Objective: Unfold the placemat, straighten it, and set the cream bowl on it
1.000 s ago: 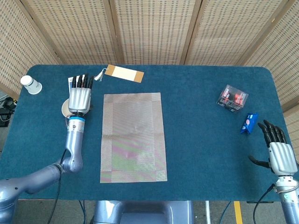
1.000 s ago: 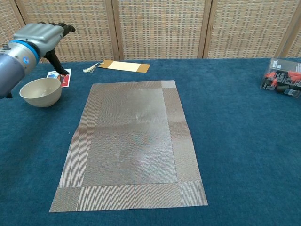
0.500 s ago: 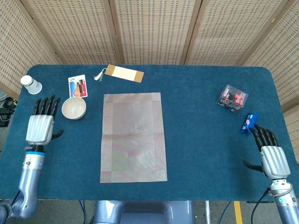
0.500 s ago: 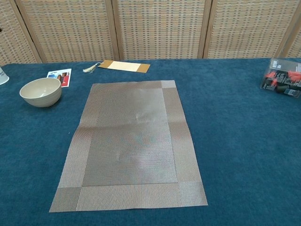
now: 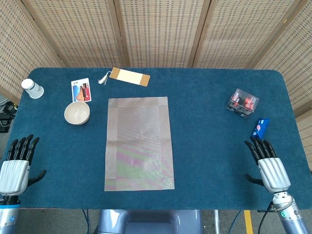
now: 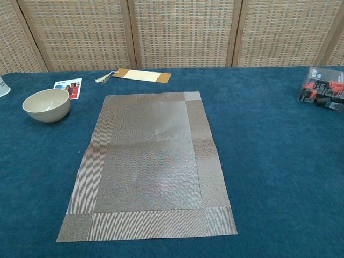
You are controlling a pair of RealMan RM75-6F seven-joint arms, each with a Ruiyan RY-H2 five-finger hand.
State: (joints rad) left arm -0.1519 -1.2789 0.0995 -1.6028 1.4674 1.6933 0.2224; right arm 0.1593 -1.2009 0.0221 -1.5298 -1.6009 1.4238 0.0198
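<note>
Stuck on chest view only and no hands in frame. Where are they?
Observer: Head view shows the left hand at the table's near-left corner, fingers apart, holding nothing.
Operator: And the right?
Observer: The right hand sits at the near-right edge, also empty, just below a small blue packet your view cuts off.
Operator: That white thing at my left edge?
Observer: An overturned white paper cup at the far-left corner, apart from the cream bowl.
Operator: Bowl on the placemat yet?
Observer: No, it sits left of the placemat, not touching.
</note>
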